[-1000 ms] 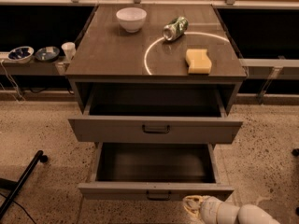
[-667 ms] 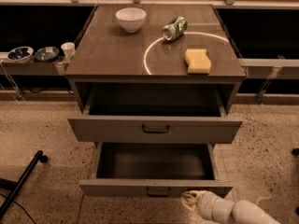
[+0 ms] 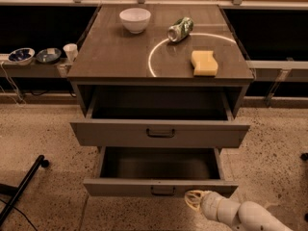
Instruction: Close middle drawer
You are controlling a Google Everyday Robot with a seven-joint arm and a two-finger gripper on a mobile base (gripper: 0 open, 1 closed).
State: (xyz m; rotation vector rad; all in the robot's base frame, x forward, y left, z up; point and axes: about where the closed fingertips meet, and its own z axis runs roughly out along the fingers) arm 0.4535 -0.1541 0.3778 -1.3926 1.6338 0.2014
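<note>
Middle drawer (image 3: 125, 187), wide and grey with a flat front and small dark bar handle, stands pulled out. The cream-tipped pincer (image 3: 194, 199) sits just below its front, right of the handle; spread or pressed together, I cannot tell. Above, the taller grey upper drawer (image 3: 120, 134) also stands open. On the brown table (image 3: 120, 57) lie a yellow sponge (image 3: 204, 62), a crushed green can (image 3: 180, 29) with unreadable print, and a white bowl (image 3: 135, 19).

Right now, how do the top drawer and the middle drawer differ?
The top drawer has a taller front than the middle drawer. The top drawer sits right under the tabletop; the middle drawer is beneath it. The tool is low by the middle drawer's front, beside its handle, not near the top drawer. Both are grey, open and look empty, with small dark bar handles.
</note>
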